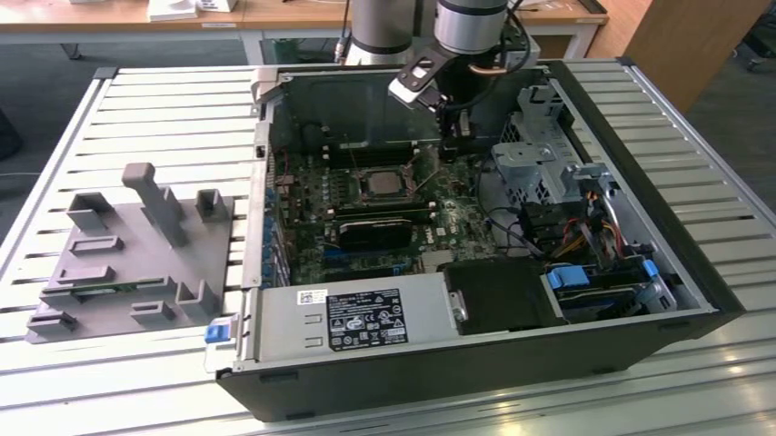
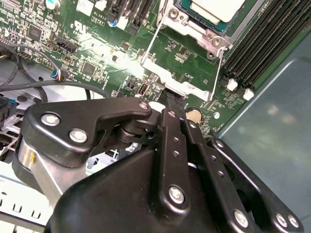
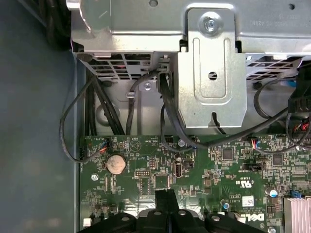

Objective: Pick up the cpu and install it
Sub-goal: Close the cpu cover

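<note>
My gripper [image 1: 455, 136] hangs inside the open computer case [image 1: 485, 381] in the exterior view, close to the far wall and above the motherboard [image 1: 363, 259]. The cpu [image 1: 385, 184] lies in its socket on that board, to the exterior view's left of the gripper and apart from it. A grey fixture tray [image 1: 122, 263] sits on the slatted table [image 1: 122, 391] outside the case.

In the second wrist view I see the gripper [image 2: 174, 99] with its black fingers [image 2: 170, 104] pressed together and nothing between them. The tips are over the board, just beside the coin battery [image 2: 193, 114]. The cpu [image 2: 214, 8] sits silver top up within the metal socket frame [image 2: 177, 82], near the memory slots [image 2: 262, 48].

In the first wrist view the gripper [image 3: 165, 194] tips meet along a thin seam and hold nothing. The coin battery [image 3: 116, 164] lies to one side, and beyond it are a metal drive cage [image 3: 211, 82] and black cables [image 3: 73, 126].
</note>
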